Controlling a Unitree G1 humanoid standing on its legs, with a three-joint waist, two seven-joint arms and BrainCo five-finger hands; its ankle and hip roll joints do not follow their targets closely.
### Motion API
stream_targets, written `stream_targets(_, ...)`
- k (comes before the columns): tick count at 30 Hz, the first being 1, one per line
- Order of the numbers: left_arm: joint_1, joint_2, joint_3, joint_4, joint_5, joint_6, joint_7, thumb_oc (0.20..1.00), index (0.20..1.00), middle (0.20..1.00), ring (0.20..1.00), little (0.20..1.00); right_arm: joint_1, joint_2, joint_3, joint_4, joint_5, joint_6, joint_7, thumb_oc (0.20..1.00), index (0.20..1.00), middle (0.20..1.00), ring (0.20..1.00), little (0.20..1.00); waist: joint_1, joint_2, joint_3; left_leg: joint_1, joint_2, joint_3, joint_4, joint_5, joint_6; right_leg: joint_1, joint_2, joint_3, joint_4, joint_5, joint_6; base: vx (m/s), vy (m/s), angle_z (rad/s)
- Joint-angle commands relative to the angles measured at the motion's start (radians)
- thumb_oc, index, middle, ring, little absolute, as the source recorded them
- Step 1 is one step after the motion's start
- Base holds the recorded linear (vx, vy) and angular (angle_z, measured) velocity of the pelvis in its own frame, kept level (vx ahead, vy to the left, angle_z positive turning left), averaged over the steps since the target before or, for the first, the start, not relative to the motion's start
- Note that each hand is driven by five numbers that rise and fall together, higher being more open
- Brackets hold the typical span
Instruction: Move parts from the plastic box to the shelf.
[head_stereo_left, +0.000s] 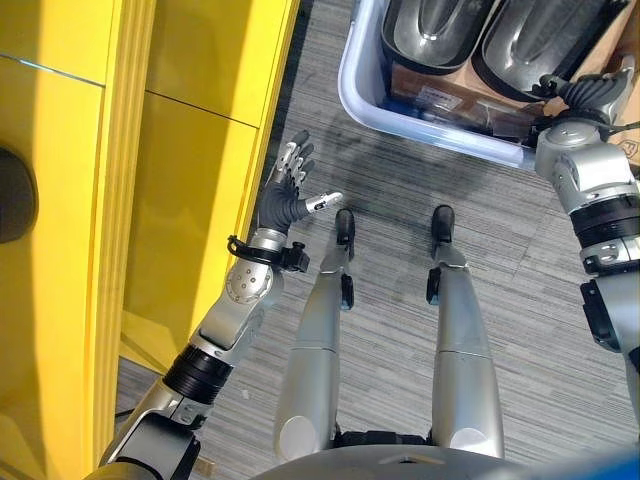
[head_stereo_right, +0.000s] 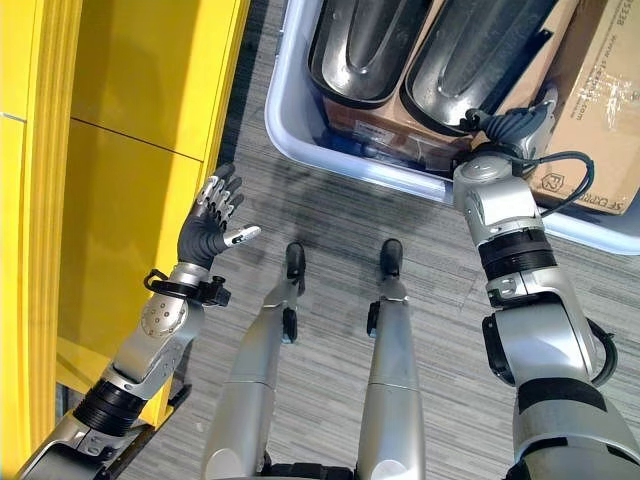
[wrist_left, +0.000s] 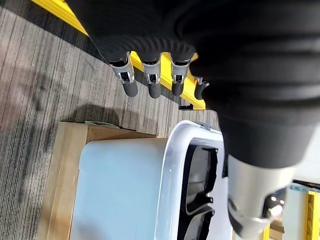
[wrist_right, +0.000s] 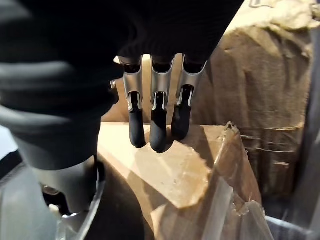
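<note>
From the head views we see the left robot hand (head_stereo_right: 212, 228) open and empty over bare floor (head_stereo_right: 330, 205) beside the yellow shelf (head_stereo_right: 130, 170). The right robot hand (head_stereo_right: 518, 124) reaches into the plastic box (head_stereo_right: 300, 140), between the dark moulded parts (head_stereo_right: 450, 60) and a cardboard box (head_stereo_right: 590, 110). Its wrist view adds fingertips (wrist_right: 157, 132) extended, touching the cardboard without gripping; the box's far end is cut off.

Pale plastic box (head_stereo_right: 300, 140) on floor, two glossy dark parts (head_stereo_right: 365, 45) inside, perhaps moulded trays
</note>
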Motion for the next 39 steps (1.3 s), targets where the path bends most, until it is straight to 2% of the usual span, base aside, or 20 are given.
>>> stream_targets(1, 0.009, 0.026, 0.017, -0.035, 0.003, -0.033, 0.014, 1.000, 1.000, 1.000, 1.000, 1.000, 0.031, 0.041, 0.040, 0.043, 0.116, 0.005, 0.038, 1.000, 1.000, 1.000, 1.000, 1.000, 0.041, 0.034, 0.035, -0.010, -0.017, 0.018, -0.003, -0.092, 0.040, 0.048, 0.021, 0.054, 0.003, -0.095, -0.009, 0.00, 0.000, 0.00)
stream_targets(11, 0.009, 0.026, 0.002, -0.034, 0.002, -0.032, 0.011, 1.000, 1.000, 1.000, 1.000, 1.000, -0.025, 0.021, 0.070, 0.122, 0.150, 0.021, 0.027, 1.000, 1.000, 1.000, 1.000, 1.000, 0.061, 0.038, 0.035, -0.059, -0.021, 0.008, 0.027, -0.098, 0.045, 0.010, 0.012, 0.043, 0.019, -0.094, -0.006, 0.01, 0.003, 0.00)
stream_targets(16, 0.012, 0.021, -0.009, -0.040, 0.002, -0.030, 0.010, 1.000, 1.000, 1.000, 1.000, 1.000, -0.050, 0.006, 0.099, 0.165, 0.082, 0.068, 0.028, 1.000, 1.000, 1.000, 1.000, 1.000, 0.068, 0.043, 0.035, -0.075, -0.021, 0.006, 0.035, -0.100, 0.045, -0.002, 0.007, 0.037, 0.021, -0.094, -0.005, 0.00, 0.000, 0.00)
stream_targets(21, 0.025, 0.029, -0.025, -0.039, -0.007, -0.052, 0.004, 1.000, 1.000, 1.000, 1.000, 1.000, -0.087, -0.033, 0.159, 0.207, -0.080, 0.144, 0.046, 1.000, 1.000, 1.000, 1.000, 1.000, 0.075, 0.050, 0.035, -0.090, -0.019, 0.006, 0.048, -0.102, 0.043, -0.013, 0.000, 0.032, 0.026, -0.095, -0.004, 0.01, -0.001, 0.00)
stream_targets(22, 0.036, 0.029, -0.031, -0.039, -0.006, -0.052, 0.004, 1.000, 1.000, 1.000, 1.000, 1.000, -0.080, -0.035, 0.167, 0.213, -0.080, 0.146, 0.051, 0.576, 0.576, 0.576, 0.576, 0.576, 0.075, 0.049, 0.035, -0.069, -0.020, 0.002, 0.053, -0.124, 0.039, 0.007, 0.000, 0.037, 0.032, -0.114, -0.001, 0.00, 0.000, 0.00)
stream_targets(23, 0.028, 0.030, -0.027, -0.041, -0.005, -0.053, 0.006, 1.000, 1.000, 1.000, 1.000, 1.000, -0.093, -0.038, 0.170, 0.214, -0.079, 0.147, 0.053, 0.448, 0.448, 0.448, 0.448, 0.448, 0.077, 0.051, 0.035, -0.093, -0.019, 0.005, 0.048, -0.102, 0.043, -0.016, -0.001, 0.030, 0.027, -0.094, -0.003, 0.00, 0.000, 0.00)
stream_targets(24, 0.032, 0.032, -0.031, -0.040, -0.003, -0.060, 0.006, 1.000, 1.000, 1.000, 1.000, 1.000, -0.099, -0.040, 0.178, 0.220, -0.078, 0.154, 0.064, 0.200, 0.200, 0.200, 0.200, 0.200, 0.078, 0.052, 0.035, -0.094, -0.019, 0.003, 0.050, -0.103, 0.042, -0.016, -0.002, 0.029, 0.027, -0.094, -0.003, -0.04, 0.002, 0.06)
stream_targets(26, 0.036, 0.034, -0.033, -0.038, -0.009, -0.067, 0.000, 1.000, 1.000, 1.000, 1.000, 1.000, -0.106, -0.042, 0.193, 0.233, -0.088, 0.165, 0.068, 0.200, 0.200, 0.200, 0.200, 0.200, 0.081, 0.055, 0.035, -0.096, -0.017, 0.005, 0.049, -0.102, 0.042, -0.019, -0.004, 0.027, 0.026, -0.093, -0.002, 0.02, -0.007, 0.09)
stream_targets(27, 0.051, 0.035, -0.044, -0.038, -0.009, -0.070, -0.004, 1.000, 1.000, 1.000, 1.000, 1.000, -0.097, -0.042, 0.207, 0.246, -0.106, 0.172, 0.077, 0.200, 0.200, 0.200, 0.200, 0.200, 0.082, 0.055, 0.035, -0.066, -0.019, 0.000, 0.054, -0.129, 0.037, 0.011, -0.006, 0.033, 0.031, -0.118, 0.001, 0.05, -0.009, 0.05)
stream_targets(30, 0.059, 0.034, -0.050, -0.030, -0.017, -0.089, -0.012, 1.000, 1.000, 1.000, 1.000, 1.000, -0.107, -0.042, 0.233, 0.270, -0.122, 0.194, 0.093, 0.200, 0.200, 0.200, 0.200, 0.200, 0.085, 0.061, 0.035, -0.065, -0.018, 0.000, 0.053, -0.128, 0.036, 0.009, -0.008, 0.032, 0.032, -0.117, 0.001, 0.02, -0.002, 0.00)
stream_targets(39, 0.068, 0.049, -0.059, -0.033, -0.026, -0.101, -0.020, 1.000, 1.000, 1.000, 1.000, 1.000, -0.136, -0.045, 0.269, 0.347, -0.121, 0.170, 0.076, 0.200, 0.200, 0.200, 0.200, 0.200, 0.097, 0.076, 0.035, -0.068, -0.019, -0.004, 0.057, -0.130, 0.035, 0.005, -0.017, 0.027, 0.036, -0.118, 0.003, 0.00, 0.000, 0.00)
